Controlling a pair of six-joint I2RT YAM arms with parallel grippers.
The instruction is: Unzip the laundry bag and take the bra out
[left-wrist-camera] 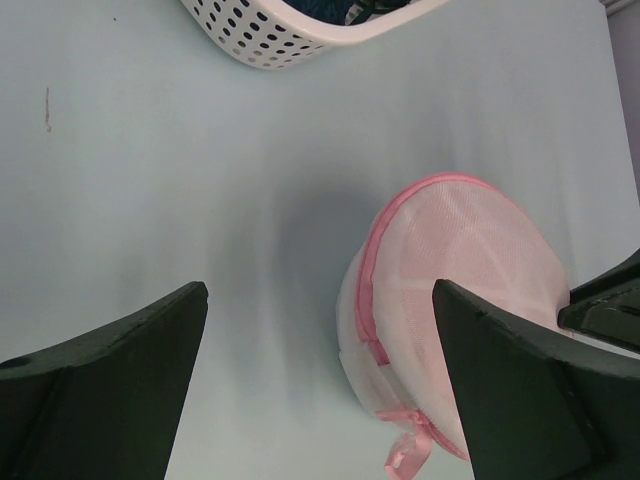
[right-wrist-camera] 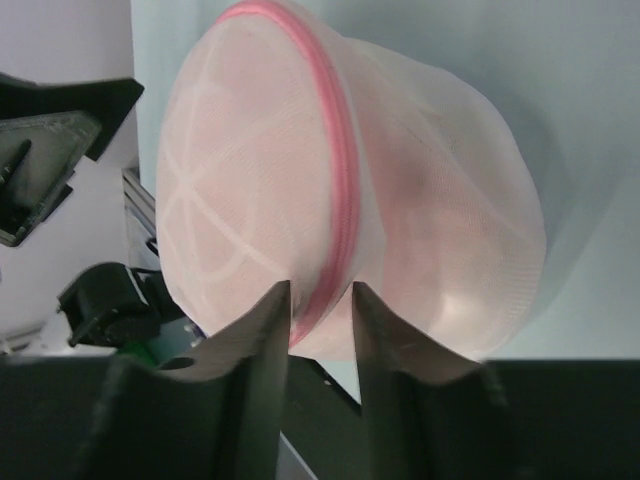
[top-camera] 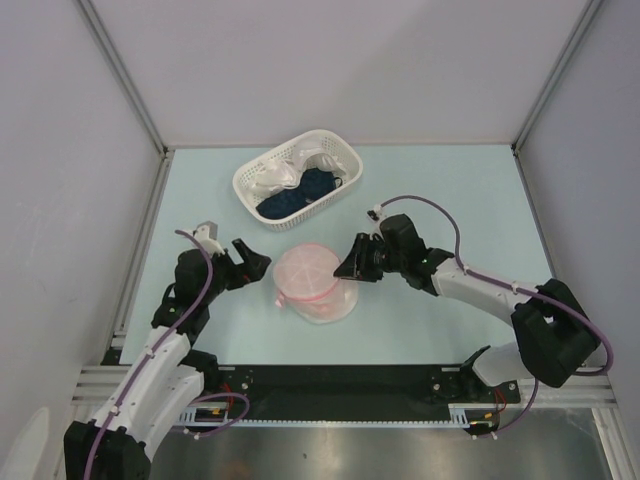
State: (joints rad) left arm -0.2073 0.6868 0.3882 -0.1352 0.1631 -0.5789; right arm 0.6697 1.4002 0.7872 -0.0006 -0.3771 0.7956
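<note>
Found the right claw (right-wrist-camera: 317,292) nearest the lens, its two dark fingers (right-wrist-camera: 255,350) drawn close on either side of the pink zip edge (right-wrist-camera: 346,170) of the laundry bag (right-wrist-camera: 240,180), with only a narrow gap between them. Could not tell whether actually pinching that edge or merely flanking it. Saw the bag as a round, domed pouch of see-through white mesh, lying tilted with the pink ring slanting rather than flat, the zip closed wherever visible. Placed it near the middle of the pale table (top-camera: 450,200), between the two claws. Made out a salmon-pink mass through the mesh, taken for the bra (right-wrist-camera: 440,220), inside the bag and blurred by the netting. Noticed a small pink ribbon pull (left-wrist-camera: 405,455) hanging at the bag's near-left side. Found the left claw (left-wrist-camera: 320,290) spread wide and holding nothing, just left of the bag and apart from it in the overhead view. Saw, farther back on the table and well apart from the bag, a white lattice basket (top-camera: 255,185) with a white cloth (top-camera: 285,172) and a dark blue cloth (top-camera: 300,197) inside.
</note>
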